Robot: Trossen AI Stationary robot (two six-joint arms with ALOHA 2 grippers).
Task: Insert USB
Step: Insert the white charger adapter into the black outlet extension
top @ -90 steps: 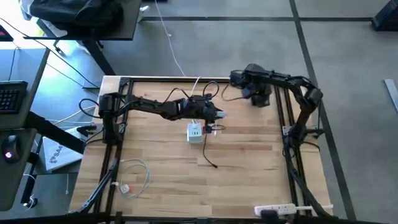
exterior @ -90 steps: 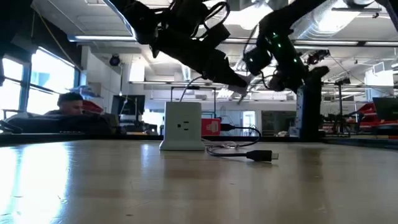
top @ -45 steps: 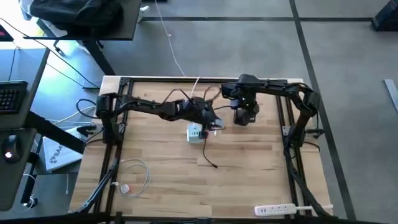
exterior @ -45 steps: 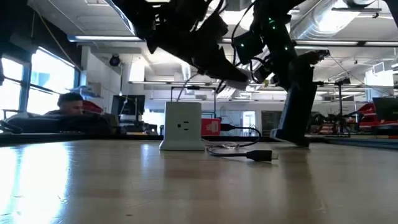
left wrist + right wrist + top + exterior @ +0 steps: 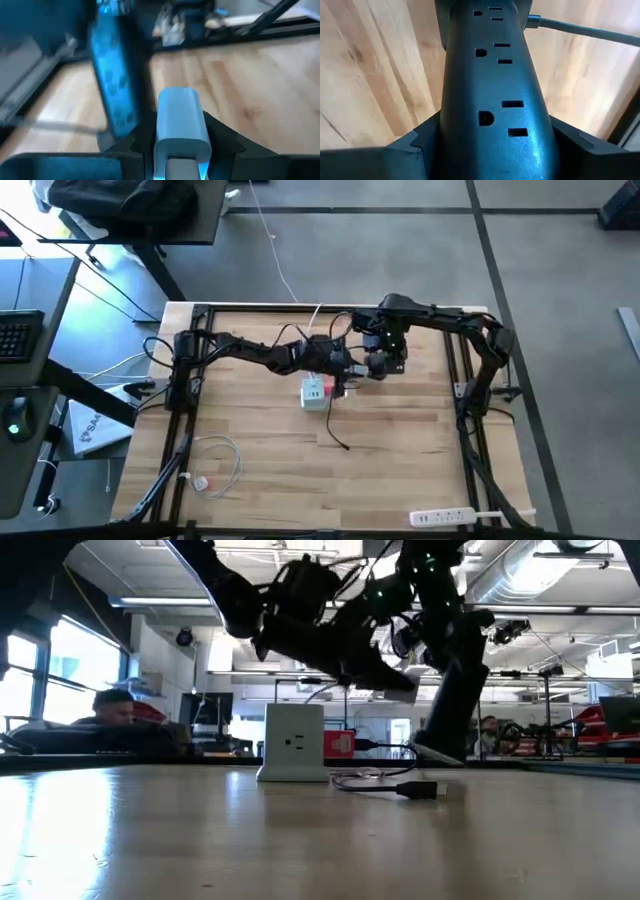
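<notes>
A wooden table (image 5: pixel 400 450) seen from above, with two dark robot arms meeting near its middle. The left arm (image 5: pixel 240 348) reaches in from the left edge. The right arm (image 5: pixel 450 315) reaches in from the far right corner.

Over the last second the right arm has swung in from the far right side. Its gripper, the right gripper (image 5: pixel 385 362), now hangs just right of the left gripper (image 5: pixel 345 367). The right gripper is clamped on a long dark power strip (image 5: pixel 490 75), which hangs tilted with its lower end close to the table. The left gripper hovers above the table, closed around a silvery-blue plug (image 5: pixel 181 120).

Just near of both grippers, a white charger cube (image 5: pixel 293 743) stands upright on the table. It has not moved. A small red-pink plug sits at the cube's right side, also unmoved. Its thin black cable (image 5: pixel 418 790) trails nearer across the wood.

The left gripper holds the USB, and the power strip is being brought to it for inserting.
</notes>
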